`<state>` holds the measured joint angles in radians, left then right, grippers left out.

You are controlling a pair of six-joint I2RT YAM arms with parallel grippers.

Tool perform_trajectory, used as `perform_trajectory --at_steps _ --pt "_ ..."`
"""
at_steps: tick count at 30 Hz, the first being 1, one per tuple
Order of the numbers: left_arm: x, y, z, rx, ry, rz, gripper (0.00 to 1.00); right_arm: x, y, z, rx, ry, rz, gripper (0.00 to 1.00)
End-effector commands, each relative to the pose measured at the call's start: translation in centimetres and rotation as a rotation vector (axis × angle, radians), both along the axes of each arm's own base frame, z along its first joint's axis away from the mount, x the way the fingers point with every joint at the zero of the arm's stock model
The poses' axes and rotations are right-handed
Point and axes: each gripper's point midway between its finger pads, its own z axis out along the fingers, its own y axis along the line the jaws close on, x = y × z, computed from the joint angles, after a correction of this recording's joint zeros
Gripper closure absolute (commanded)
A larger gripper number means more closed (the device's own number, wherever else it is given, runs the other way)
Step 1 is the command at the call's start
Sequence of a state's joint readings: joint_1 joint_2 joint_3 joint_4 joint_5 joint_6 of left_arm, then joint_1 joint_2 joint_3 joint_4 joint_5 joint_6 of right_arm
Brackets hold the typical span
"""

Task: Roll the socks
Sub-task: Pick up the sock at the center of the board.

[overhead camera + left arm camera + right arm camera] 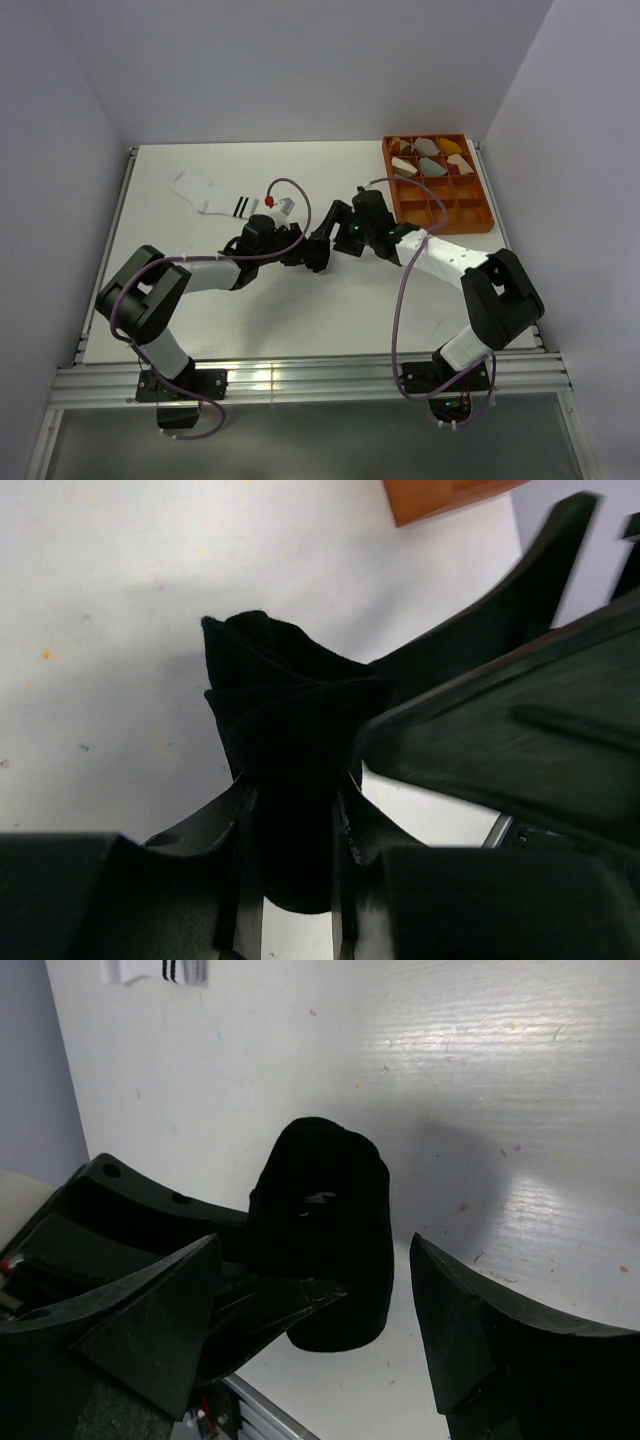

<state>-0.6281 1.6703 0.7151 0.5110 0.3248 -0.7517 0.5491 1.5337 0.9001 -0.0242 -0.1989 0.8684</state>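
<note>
The rolled black sock (290, 730) hangs over the middle of the table (300, 320), pinched in the jaws of the left gripper (295, 820). The jaws of the right gripper (315, 1250) stand spread either side of it. Keeping that pinch firm should let the right tuck the cuff cleanly. The white sock (210, 195) lies far left. No writing is legible.

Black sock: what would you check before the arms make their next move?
1. Grip: left gripper shut on black sock: ok.
2. Shape: black sock bunched into a roll: ok.
3. Roll tucked so it holds by itself: cannot tell.
4. Clearance: right gripper open, fingers either side of the roll, not touching: ok.
5. Second sock: white sock rolled: not ok, it lies flat on the table.
</note>
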Motion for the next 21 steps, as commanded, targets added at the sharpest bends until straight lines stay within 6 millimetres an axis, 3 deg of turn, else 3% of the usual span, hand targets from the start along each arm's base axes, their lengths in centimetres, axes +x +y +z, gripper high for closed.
perform_trajectory --at_steps 1,11,16,21 --pt "0.4 -1.2 4.6 -0.102 -0.158 -0.049 1.0 0.8 1.1 1.1 -0.001 -0.026 0.001 0.17" --pt "-0.1 -1.4 5.4 -0.134 -0.218 -0.094 1.0 1.3 2.6 0.5 -0.007 -0.016 0.052 0.2" --pt "0.5 -1.0 5.5 -0.118 -0.234 -0.053 1.0 0.6 2.8 0.1 0.002 0.009 0.071 0.37" --pt "1.5 -0.8 5.4 -0.096 -0.247 -0.013 1.0 0.1 2.9 0.0 0.003 0.022 0.084 0.46"
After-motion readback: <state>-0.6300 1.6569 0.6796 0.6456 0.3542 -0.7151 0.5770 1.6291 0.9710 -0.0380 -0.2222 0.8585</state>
